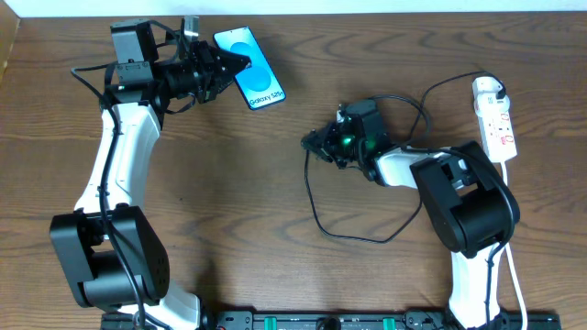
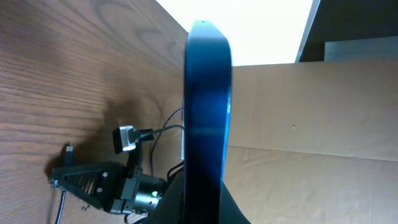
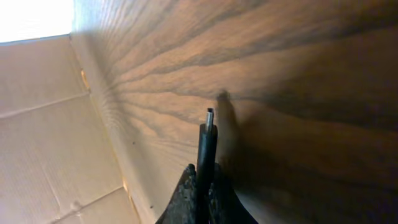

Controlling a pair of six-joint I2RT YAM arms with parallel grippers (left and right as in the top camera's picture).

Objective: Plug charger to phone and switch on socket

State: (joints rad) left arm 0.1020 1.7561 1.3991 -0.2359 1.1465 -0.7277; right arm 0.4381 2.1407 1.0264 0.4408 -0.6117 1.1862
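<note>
The phone (image 1: 251, 67), with a glowing cyan-blue screen, is at the back left of the table, held by its left edge in my left gripper (image 1: 231, 64). In the left wrist view the phone (image 2: 208, 112) shows edge-on between the fingers. My right gripper (image 1: 315, 144) at mid-table is shut on the charger's black connector end (image 3: 207, 140), tip pointing toward the back over bare wood. The black charger cable (image 1: 321, 215) loops on the table and runs back to the white plug head (image 1: 486, 89) on the socket (image 1: 496, 124), a white power strip at the right.
The wooden table (image 1: 275, 238) fills the view. The socket's white cord (image 1: 514, 275) runs down the right side past the right arm's base. Cardboard panels (image 2: 323, 137) stand beyond the table edge in the wrist views.
</note>
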